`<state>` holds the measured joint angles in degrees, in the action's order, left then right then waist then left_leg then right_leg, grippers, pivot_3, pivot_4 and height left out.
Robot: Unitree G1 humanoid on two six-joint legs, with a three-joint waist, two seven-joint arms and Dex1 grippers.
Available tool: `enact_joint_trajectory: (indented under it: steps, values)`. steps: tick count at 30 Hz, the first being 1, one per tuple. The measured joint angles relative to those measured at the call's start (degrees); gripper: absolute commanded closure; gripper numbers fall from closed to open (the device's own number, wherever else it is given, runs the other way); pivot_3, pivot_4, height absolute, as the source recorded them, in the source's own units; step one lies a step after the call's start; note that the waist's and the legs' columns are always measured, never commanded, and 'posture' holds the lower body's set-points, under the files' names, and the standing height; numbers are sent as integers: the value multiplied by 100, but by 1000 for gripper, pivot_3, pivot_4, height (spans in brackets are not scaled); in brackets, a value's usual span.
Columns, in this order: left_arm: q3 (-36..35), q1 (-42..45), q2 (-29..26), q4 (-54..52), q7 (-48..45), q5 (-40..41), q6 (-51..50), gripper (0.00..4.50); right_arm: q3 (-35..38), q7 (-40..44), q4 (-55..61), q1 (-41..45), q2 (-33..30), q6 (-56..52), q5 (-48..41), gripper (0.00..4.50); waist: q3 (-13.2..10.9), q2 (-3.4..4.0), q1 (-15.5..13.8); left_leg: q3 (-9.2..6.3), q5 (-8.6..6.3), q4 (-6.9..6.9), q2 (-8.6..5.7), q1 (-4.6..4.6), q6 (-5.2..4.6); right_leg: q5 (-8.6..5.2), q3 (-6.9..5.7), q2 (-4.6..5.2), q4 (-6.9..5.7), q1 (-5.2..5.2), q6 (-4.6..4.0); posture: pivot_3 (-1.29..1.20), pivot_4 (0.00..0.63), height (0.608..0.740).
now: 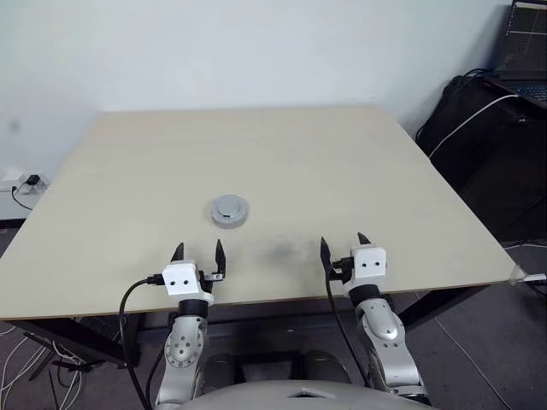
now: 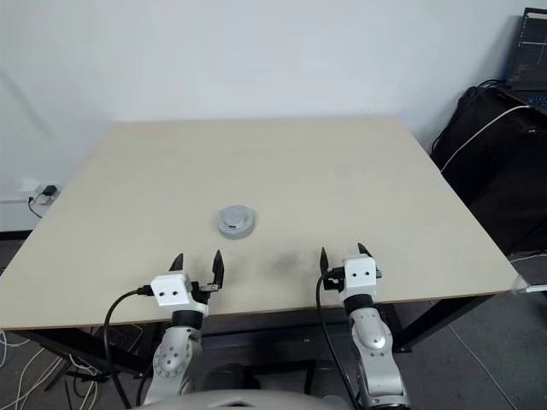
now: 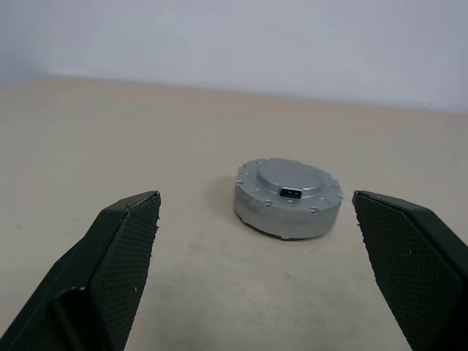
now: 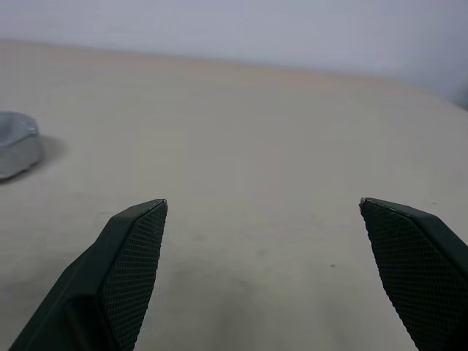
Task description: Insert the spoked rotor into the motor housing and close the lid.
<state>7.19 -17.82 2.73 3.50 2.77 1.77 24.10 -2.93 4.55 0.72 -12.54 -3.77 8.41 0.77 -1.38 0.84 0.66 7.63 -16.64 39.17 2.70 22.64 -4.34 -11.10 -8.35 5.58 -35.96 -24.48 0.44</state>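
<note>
Closed motor housing [image 1: 230,211] sitting alone near the middle of the pale worktop [image 1: 359,162], somewhat toward the near edge, lid [image 3: 288,177] on top and seated flush. No spoked rotor in sight on the bare surface; presumably inside the case, though hidden and impossible to confirm. Left hand [image 1: 198,254] poised over the near edge, black fingers spread wide and holding nothing, aimed level at the housing just ahead. Right hand [image 1: 342,246] likewise over the near edge, further toward the right corner, fingers fully apart and empty, well apart from the housing.

Judging by the lie of things, insertion and closing look done, with both hands clear of the work. Any next move likely a check only: perhaps a light press on the lid to make sure of the seating, calling for a short reach forward from the left hand and a centred, even touch so as not to skate the case across the smooth top.

Housing a squat, round, matt grey metal drum with small screw heads spaced around a stepped rim, a raised flat disc in the centre and a small dark rectangular socket at its edge. Worktop a smooth, light beige laminate. Finger pads [image 3: 121,256] dark, wedge-shaped, covered in fine cross-hatched grip texture
</note>
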Motion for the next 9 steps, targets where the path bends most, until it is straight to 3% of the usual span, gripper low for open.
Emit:
enact_joint_trajectory:
  steps: [9]
  values:
    - [-7, -47, 4, 0, -116, 59, -96, 27, -1, 204, -10, 28, 7, -175, -216, 0, 0, 0, -1, 0, -1, 0, 0, 0, -1, 0, -1, -1, 0, 0, 0, 0, 0, 740]
